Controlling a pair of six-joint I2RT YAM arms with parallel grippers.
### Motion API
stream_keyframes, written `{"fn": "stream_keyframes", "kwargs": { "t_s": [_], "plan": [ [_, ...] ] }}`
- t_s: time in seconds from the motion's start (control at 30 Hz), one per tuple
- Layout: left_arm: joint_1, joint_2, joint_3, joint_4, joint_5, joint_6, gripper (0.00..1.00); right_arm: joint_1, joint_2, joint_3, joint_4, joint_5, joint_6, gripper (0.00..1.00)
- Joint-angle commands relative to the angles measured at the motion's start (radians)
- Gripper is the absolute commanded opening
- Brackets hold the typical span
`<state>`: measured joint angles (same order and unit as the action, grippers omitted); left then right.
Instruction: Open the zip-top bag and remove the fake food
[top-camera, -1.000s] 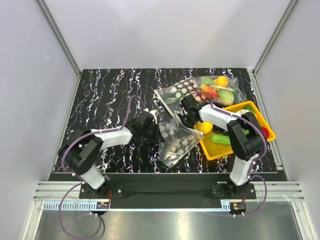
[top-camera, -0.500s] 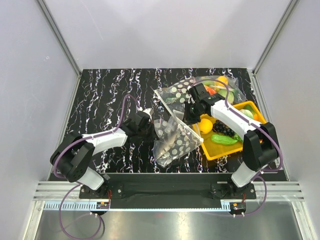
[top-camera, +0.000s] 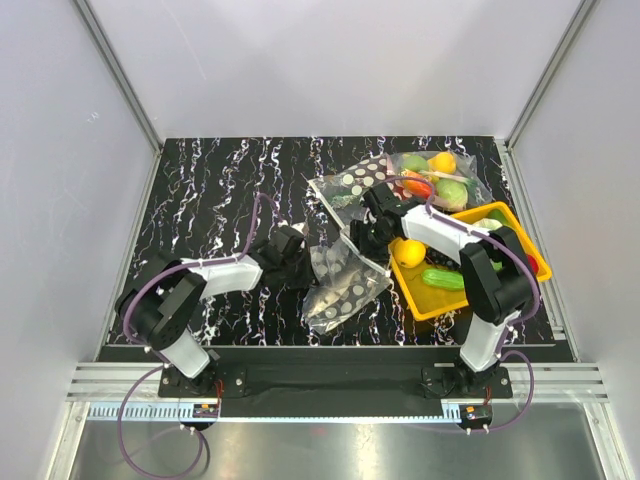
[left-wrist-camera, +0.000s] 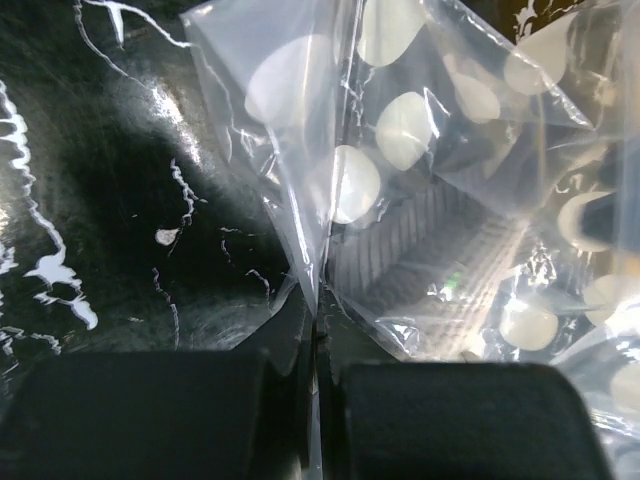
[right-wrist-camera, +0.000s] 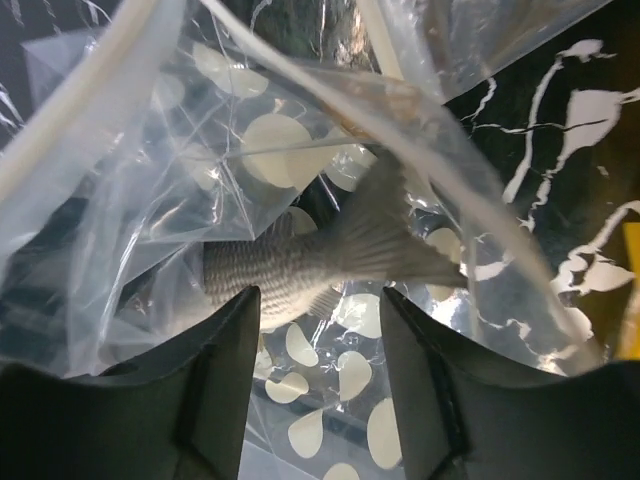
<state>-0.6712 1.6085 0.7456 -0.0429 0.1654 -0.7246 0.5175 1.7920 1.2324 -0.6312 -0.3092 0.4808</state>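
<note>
Black marbled table (top-camera: 220, 190): zip-top bag (top-camera: 340, 285) has sunk lower mid-table, left gripper (left-wrist-camera: 315, 325) still pinching its edge film, right gripper (right-wrist-camera: 320, 310) just spread over the grey fish (right-wrist-camera: 300, 262) inside, so I'd grab that next.

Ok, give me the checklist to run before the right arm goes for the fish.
1. Left gripper anchoring the zip-top bag: ok, jaws shut on its film edge.
2. Right gripper ready: ok, jaws apart.
3. Fish lined up: ok, it lies just ahead, across the gap between the two fingers.
4. Bag mouth open: looks ok, the halves of the zip strip run apart.
5. Film between fingers and fish: cannot tell.
6. Lemon out of the bag: ok, it lies at the left end of the yellow tray.
</note>
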Motion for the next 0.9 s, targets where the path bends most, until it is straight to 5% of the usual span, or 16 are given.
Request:
{"fn": "stream_keyframes", "kwargs": {
  "t_s": [0.0, 0.6, 0.7, 0.87],
  "plan": [
    [0.002, 0.025, 0.021, 0.032, 0.025, -0.002, 0.0, 0.024, 0.023, -0.011, 0.03, -0.013, 0.013, 0.59],
    [0.001, 0.037, 0.015, 0.04, 0.048, -0.006, 0.0, 0.049, 0.102, -0.05, 0.105, -0.077, 0.062, 0.66],
    [0.001, 0.034, 0.014, 0.066, 0.057, -0.003, 0.0, 0.055, 0.122, -0.036, 0.108, -0.077, 0.059, 0.52],
    [-0.005, 0.018, 0.005, 0.075, 0.051, 0.002, 0.0, 0.055, 0.115, -0.019, 0.099, -0.056, 0.051, 0.11]
  ]
}}
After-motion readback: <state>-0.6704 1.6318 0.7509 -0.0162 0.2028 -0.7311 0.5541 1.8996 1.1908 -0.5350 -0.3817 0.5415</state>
